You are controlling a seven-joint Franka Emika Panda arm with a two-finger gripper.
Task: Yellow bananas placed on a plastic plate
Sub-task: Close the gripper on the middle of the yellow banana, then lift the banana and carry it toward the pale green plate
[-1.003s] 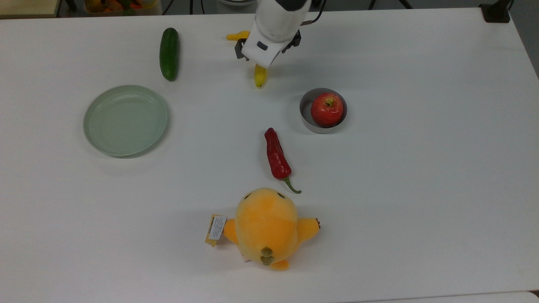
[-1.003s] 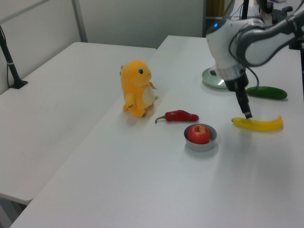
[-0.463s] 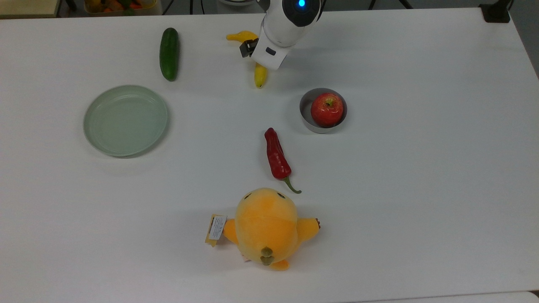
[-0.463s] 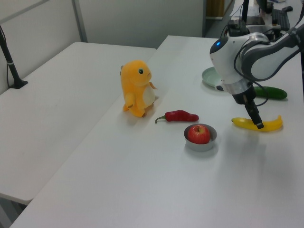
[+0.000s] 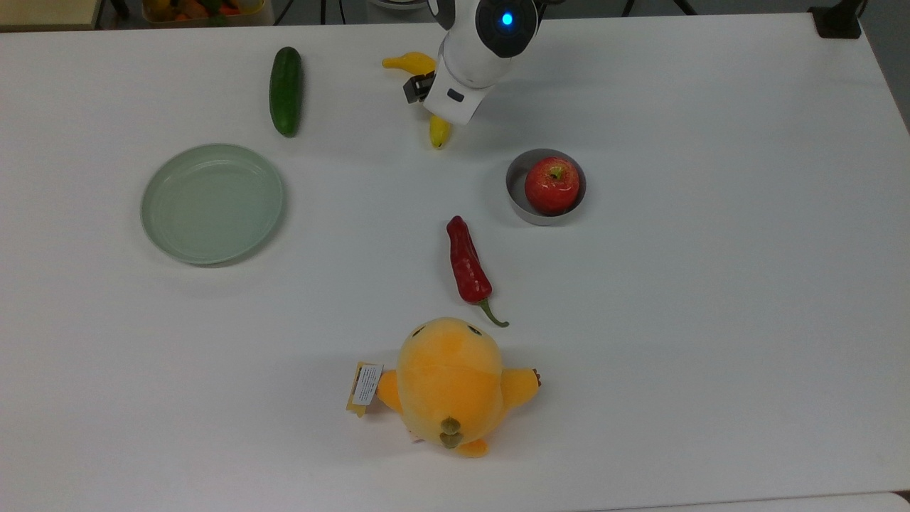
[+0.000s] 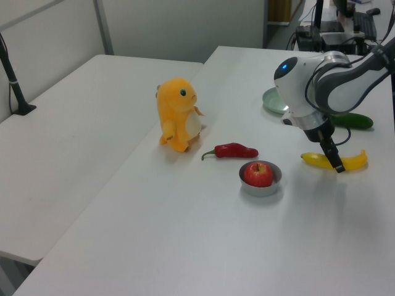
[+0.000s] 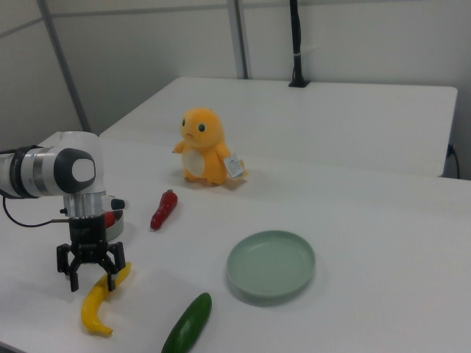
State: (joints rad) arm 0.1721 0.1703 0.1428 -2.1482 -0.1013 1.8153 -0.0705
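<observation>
White table (image 5: 711, 320) (grey partition walls behind) | claw (image 7: 92, 278) spread wide astride banana (image 7: 99, 305), gripping nothing | plate (image 5: 212, 203) bare

Pretty plain setup: big white table (image 5: 711, 320) with a second white table (image 7: 353, 118) butted up right next to it. Light grey wall panels (image 7: 147, 51) behind with metal uprights. A black pole (image 7: 296, 44) stands on the far table. There's a cluttered desk (image 6: 336, 24) with cables off in the back.
</observation>
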